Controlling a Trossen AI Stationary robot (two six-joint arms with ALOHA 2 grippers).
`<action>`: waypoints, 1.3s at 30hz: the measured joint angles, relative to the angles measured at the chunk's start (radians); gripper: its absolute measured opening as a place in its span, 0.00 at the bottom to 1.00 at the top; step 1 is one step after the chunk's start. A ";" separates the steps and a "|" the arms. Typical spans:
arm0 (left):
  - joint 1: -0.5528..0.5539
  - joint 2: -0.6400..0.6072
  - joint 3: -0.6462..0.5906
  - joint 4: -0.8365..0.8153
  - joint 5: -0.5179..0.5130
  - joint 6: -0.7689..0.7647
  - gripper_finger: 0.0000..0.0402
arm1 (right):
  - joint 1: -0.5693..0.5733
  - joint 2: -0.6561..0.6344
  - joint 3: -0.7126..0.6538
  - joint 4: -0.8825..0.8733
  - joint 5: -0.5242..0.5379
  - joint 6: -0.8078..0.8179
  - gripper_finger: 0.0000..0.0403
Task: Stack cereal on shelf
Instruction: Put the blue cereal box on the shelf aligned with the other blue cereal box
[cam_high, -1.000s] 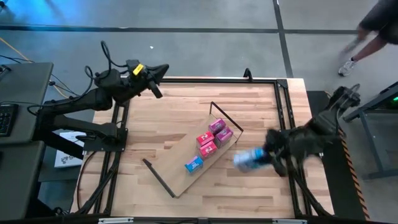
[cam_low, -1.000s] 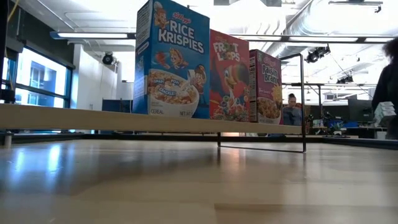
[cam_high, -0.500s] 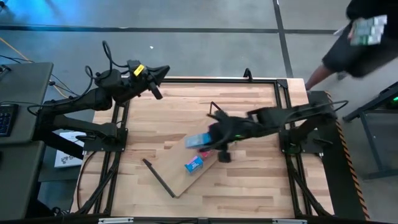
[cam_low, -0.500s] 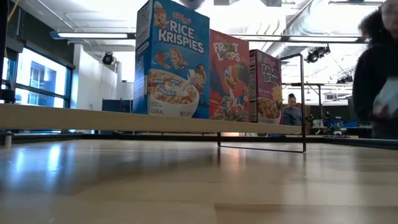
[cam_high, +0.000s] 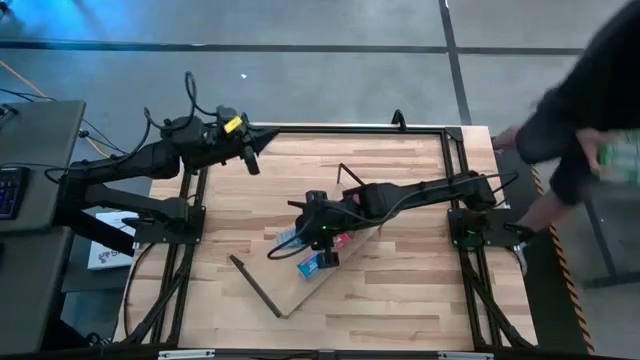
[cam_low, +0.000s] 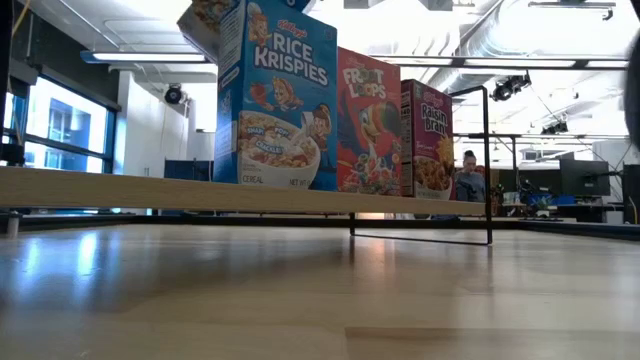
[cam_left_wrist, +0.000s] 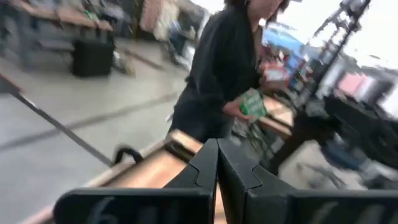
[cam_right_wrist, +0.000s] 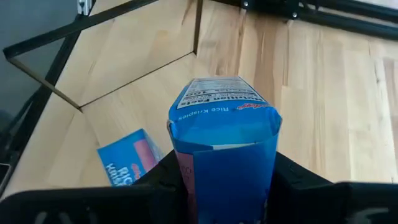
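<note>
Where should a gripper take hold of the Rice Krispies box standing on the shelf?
Probably near its top, coming straight down, with the fingers across the front and back faces. The Rice Krispies box stands upright, and the Froot Loops box crowds one narrow side.

Cereal boxes: five standing on shelf (cam_low: 120, 188), one blue held above; two people (cam_high: 590, 95).

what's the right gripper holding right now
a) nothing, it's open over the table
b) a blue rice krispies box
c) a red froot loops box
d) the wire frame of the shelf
b: in the right wrist view the right gripper is clamped on a blue Rice Krispies box, held over the shelf.
</note>
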 joint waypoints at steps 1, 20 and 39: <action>-0.006 0.001 0.000 -0.022 0.017 -0.016 0.00 | -0.002 0.001 0.001 0.001 -0.003 -0.008 0.26; -0.177 0.002 0.000 -0.598 0.035 -0.421 0.00 | -0.014 0.000 -0.012 -0.070 -0.018 -0.159 0.26; -0.337 0.248 -0.001 -0.694 0.151 -0.531 0.00 | -0.023 0.070 -0.014 -0.068 -0.067 -0.217 0.26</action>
